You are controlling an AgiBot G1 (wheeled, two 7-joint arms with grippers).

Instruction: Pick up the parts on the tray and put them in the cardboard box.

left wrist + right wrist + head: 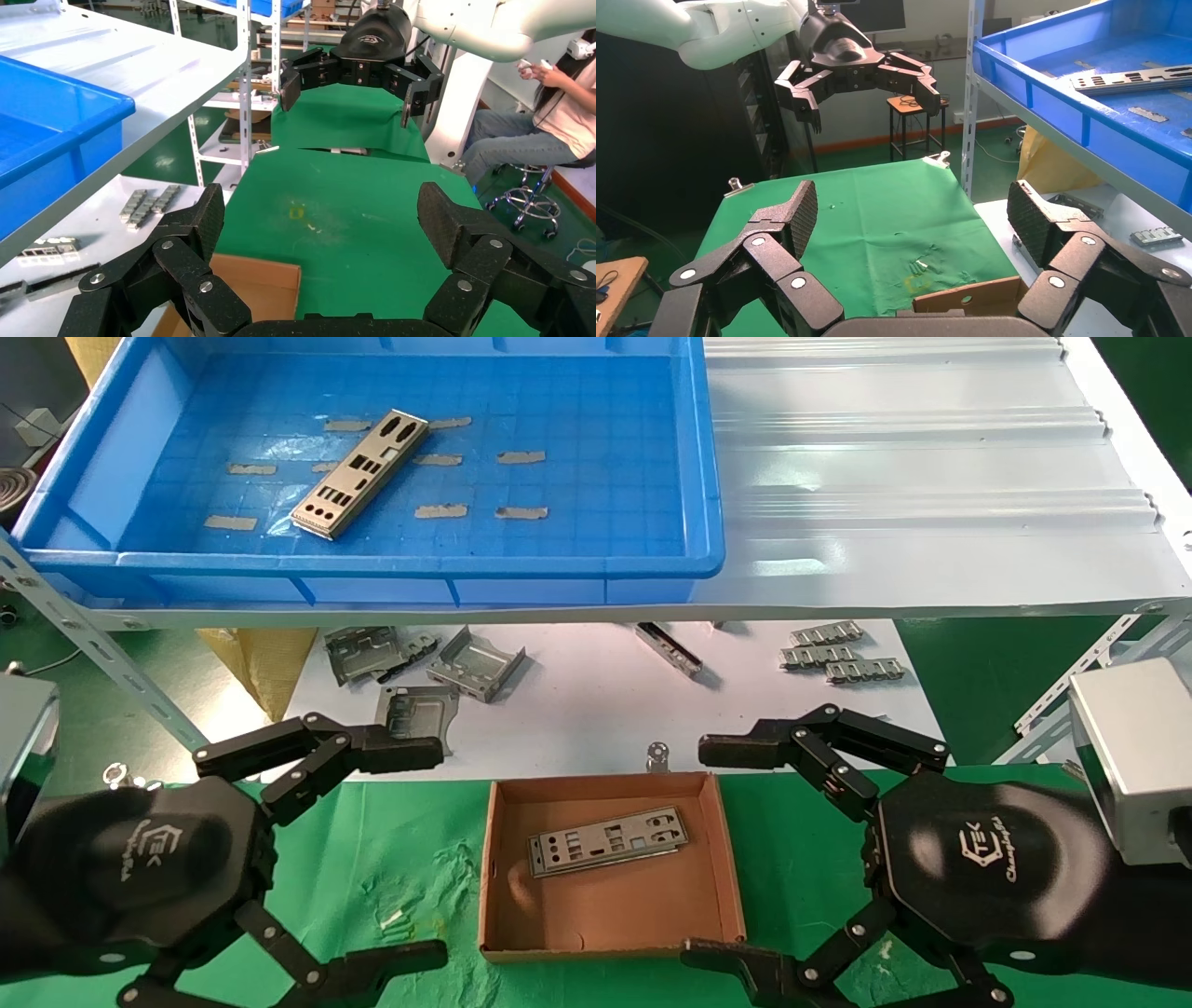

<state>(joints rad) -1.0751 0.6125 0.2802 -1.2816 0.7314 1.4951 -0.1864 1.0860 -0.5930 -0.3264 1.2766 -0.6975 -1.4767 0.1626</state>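
So both arms were just hanging low over the green bench (400, 859), one on each side of the cardboard box (610, 933). The left end effector (424, 850) was spread wide with nothing between its fingers, and the right end effector (712, 850) was the same, wide open and empty. The wrist views backed that up: the left end effector (323, 225) had only green cloth showing between its pads, with a corner of the cardboard box (256, 288) below it, and the right end effector (912, 217) looked across the same cloth at the box edge (968, 298).

The box sat on the green cloth between the two end effectors, right up against the edge of the white sheet (577, 710). One silver plate (607, 840) lay flat inside it, toward the far wall, tilted a bit off square. It looked like there might have been a second plate stacked under it, but I couldn't really tell from that angle.

Up on the shelf (931, 477), the blue tray (708, 477) had one plate (360, 473) left, lying diagonally on the gridded floor left of centre, among the tan tape strips (440, 510). The right wrist view caught that plate (1134, 78) too.

Below the shelf, on the white sheet, there were some bent grey brackets (475, 663) on the left and a few ribbed connector strips (838, 656) on the right, well apart from the box.
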